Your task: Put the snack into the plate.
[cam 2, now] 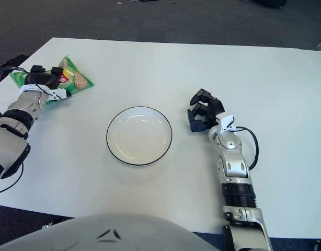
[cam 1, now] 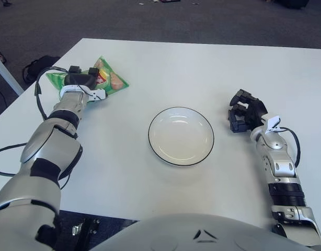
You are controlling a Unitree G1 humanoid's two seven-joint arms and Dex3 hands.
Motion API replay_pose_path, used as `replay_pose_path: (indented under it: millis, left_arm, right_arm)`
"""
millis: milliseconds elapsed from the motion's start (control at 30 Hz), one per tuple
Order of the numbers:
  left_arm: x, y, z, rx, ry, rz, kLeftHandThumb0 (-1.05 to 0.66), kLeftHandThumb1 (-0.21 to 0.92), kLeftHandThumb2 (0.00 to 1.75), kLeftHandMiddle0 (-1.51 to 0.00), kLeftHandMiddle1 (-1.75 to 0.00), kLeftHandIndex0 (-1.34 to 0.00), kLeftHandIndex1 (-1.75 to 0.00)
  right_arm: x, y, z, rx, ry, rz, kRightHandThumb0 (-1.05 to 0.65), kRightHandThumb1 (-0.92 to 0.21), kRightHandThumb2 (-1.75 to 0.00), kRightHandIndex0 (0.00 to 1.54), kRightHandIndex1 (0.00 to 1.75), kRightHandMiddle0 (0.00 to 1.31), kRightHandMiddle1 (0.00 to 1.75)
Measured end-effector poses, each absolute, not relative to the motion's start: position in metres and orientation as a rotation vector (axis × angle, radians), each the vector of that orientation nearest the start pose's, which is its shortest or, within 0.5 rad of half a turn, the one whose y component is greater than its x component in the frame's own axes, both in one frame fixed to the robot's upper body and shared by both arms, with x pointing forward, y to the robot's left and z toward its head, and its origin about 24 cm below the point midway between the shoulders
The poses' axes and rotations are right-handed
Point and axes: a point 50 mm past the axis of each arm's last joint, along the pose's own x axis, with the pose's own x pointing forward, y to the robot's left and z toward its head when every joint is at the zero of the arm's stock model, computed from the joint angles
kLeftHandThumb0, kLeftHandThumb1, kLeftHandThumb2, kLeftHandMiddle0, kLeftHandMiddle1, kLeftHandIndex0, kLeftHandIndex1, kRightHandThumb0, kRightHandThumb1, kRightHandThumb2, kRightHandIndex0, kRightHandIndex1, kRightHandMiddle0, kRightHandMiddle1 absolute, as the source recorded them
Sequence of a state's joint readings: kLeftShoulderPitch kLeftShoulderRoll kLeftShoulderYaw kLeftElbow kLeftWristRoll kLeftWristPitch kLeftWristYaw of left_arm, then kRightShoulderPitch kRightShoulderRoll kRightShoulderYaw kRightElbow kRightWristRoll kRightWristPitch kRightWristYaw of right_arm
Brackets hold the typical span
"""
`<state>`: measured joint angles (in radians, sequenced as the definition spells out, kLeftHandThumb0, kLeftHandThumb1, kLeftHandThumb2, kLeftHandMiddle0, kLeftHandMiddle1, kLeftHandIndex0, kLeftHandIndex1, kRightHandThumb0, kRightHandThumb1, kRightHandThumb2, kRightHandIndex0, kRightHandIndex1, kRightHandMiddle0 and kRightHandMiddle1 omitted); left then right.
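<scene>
Left robot hand (cam 1: 79, 79) on snack bag (cam 1: 109, 77), white table (cam 1: 165, 68).

We see the snack (cam 1: 105, 78), a green crinkled bag with a red label and pictured chips on its front, lying flat near the far left corner of the white bench (cam 1: 165, 68), and our left hand (cam 1: 79, 81) covers its left part with fingers closed over it. The plate (cam 1: 181, 136) is round and white with a thin dark rim, sits upright and empty about the middle of the bench toward the near edge, and is well apart from the snack.
</scene>
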<state>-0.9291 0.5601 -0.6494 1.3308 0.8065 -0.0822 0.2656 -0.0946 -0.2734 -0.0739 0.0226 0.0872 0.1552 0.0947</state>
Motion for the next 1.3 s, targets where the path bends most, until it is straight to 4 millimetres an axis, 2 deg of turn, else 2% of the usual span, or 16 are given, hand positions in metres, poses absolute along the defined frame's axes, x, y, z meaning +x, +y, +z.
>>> replay_pose_path:
  millis: [33, 67, 133, 200, 233, 267, 300, 400, 500, 700, 1300]
  left_arm:
    - [0.375, 0.267, 0.080, 1.791, 0.206, -0.054, -0.89, 0.86, 0.29, -0.18, -1.67, -0.01, -1.23]
    - [0.375, 0.267, 0.080, 1.790, 0.199, -0.054, -0.79, 0.74, 0.42, -0.30, -1.70, -0.03, -1.42]
    - [0.375, 0.267, 0.081, 1.779, 0.180, -0.048, -0.62, 0.53, 0.68, -0.48, -1.73, -0.12, -1.61]
    - [0.375, 0.266, 0.082, 1.755, 0.162, -0.040, -0.47, 0.41, 0.84, -0.61, -1.74, -0.25, -1.68]
    - [0.375, 0.266, 0.083, 1.741, 0.153, -0.037, -0.28, 0.38, 0.95, -0.62, -1.74, -0.31, -1.69]
    - [0.375, 0.265, 0.083, 1.724, 0.146, -0.033, 0.00, 0.32, 1.12, -0.64, -1.74, -0.40, -1.71]
    - [0.375, 0.265, 0.083, 1.706, 0.140, -0.030, 0.18, 0.28, 1.23, -0.66, -1.74, -0.49, -1.72]
    - [0.375, 0.264, 0.084, 1.661, 0.120, -0.015, 0.40, 0.24, 1.36, -0.68, -1.74, -0.62, -1.74]
    - [0.374, 0.264, 0.084, 1.624, 0.104, 0.005, 0.48, 0.20, 1.44, -0.70, -1.74, -0.73, -1.74]
    - [0.373, 0.263, 0.082, 1.588, 0.074, 0.038, 0.52, 0.18, 1.48, -0.72, -1.75, -0.85, -1.75]
    - [0.378, 0.252, 0.087, 1.521, 0.034, 0.062, 0.51, 0.20, 1.46, -0.70, -1.75, -0.94, -1.75]
  right_arm:
    - [0.272, -0.211, 0.059, -0.173, 0.079, 0.021, -0.01, -0.07, -1.55, 0.86, 1.59, 0.56, 1.75]
    - [0.272, -0.211, 0.059, -0.173, 0.079, 0.021, -0.01, -0.07, -1.55, 0.86, 1.59, 0.56, 1.75]
    - [0.272, -0.211, 0.059, -0.173, 0.079, 0.021, -0.01, -0.07, -1.56, 0.86, 1.60, 0.56, 1.75]
    - [0.272, -0.211, 0.059, -0.173, 0.079, 0.021, -0.01, -0.07, -1.56, 0.85, 1.61, 0.56, 1.75]
    - [0.272, -0.211, 0.059, -0.173, 0.079, 0.022, -0.01, -0.07, -1.56, 0.85, 1.62, 0.56, 1.75]
    - [0.272, -0.211, 0.059, -0.173, 0.079, 0.022, -0.01, -0.07, -1.56, 0.85, 1.62, 0.56, 1.75]
    - [0.272, -0.211, 0.059, -0.173, 0.079, 0.022, -0.01, -0.07, -1.57, 0.84, 1.63, 0.56, 1.75]
    - [0.272, -0.211, 0.059, -0.173, 0.080, 0.022, -0.01, -0.07, -1.57, 0.84, 1.65, 0.56, 1.75]
    - [0.272, -0.211, 0.059, -0.173, 0.080, 0.022, -0.01, -0.07, -1.57, 0.84, 1.65, 0.56, 1.75]
    - [0.272, -0.211, 0.059, -0.171, 0.081, 0.022, -0.01, -0.08, -1.56, 0.85, 1.62, 0.56, 1.75]
    - [0.272, -0.213, 0.059, -0.166, 0.083, 0.031, -0.01, -0.09, -1.56, 0.82, 1.66, 0.55, 1.75]
